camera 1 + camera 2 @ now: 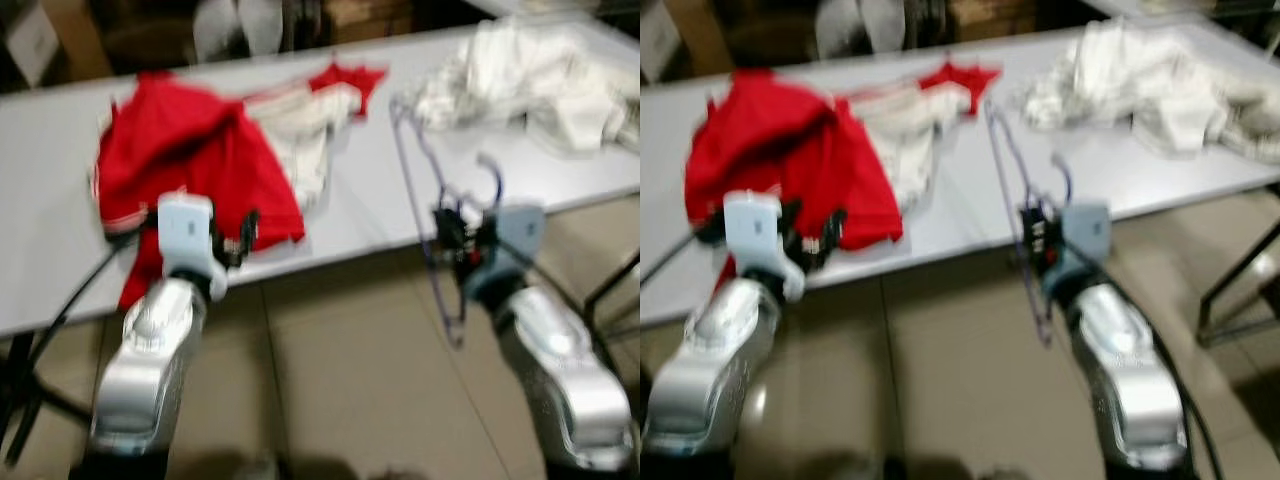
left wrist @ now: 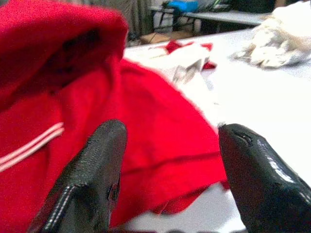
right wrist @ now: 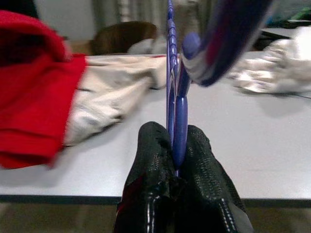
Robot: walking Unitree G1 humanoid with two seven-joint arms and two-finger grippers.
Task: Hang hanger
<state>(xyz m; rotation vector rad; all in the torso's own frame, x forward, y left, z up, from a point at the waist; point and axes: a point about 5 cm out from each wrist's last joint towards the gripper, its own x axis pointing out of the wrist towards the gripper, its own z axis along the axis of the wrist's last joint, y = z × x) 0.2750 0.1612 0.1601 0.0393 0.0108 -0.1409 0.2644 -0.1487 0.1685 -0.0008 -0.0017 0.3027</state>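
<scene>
Right now my right gripper (image 3: 174,160) is clamped on the purple hanger (image 1: 420,190) at the near edge of the tabletop (image 1: 360,200), its frame running from below the edge up over the surface. To hang it well I judge I should keep this pinch firm so the thin frame cannot swivel, lift it clear of the edge, and carry it with the hook (image 1: 490,178) leading; no rail shows yet, so I must find one first.

My left gripper (image 2: 167,170) hovers with its fingers spread apart, holding nothing, just before the red garment (image 1: 190,160) on the left.

The right wrist view shows both pads squeezing the hanger's bar, which the blurred head views leave unclear. The head views give the layout: beyond the red garment a cream garment (image 1: 300,125), and far right a heap of white cloth (image 1: 530,80).
</scene>
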